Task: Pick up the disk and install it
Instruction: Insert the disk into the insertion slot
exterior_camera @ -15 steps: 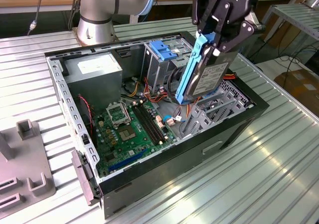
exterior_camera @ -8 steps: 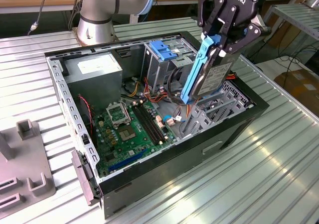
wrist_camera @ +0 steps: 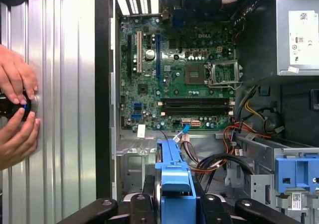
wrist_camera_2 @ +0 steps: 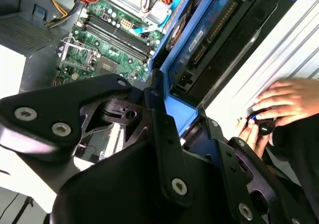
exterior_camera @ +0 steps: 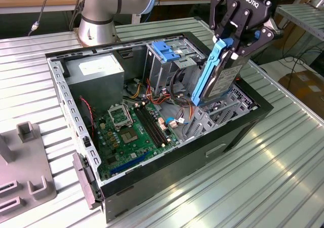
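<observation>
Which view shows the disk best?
The exterior view: the disk hangs tilted in the gripper above the open computer case, broad face and blue rail visible. The second wrist view shows its connector edge close up; the first wrist view, its blue rail end-on.

The open computer case [exterior_camera: 177, 162] is seen from above, off one corner, in the exterior view. In both wrist views its motherboard [wrist_camera: 174, 74] is looked down on closely, past the hand [wrist_camera: 174, 205].

The disk [exterior_camera: 225, 78] is hidden at its top by the pincer [exterior_camera: 235, 44]; hands [wrist_camera: 15, 79] are cut off by the first wrist view's edge.
</observation>
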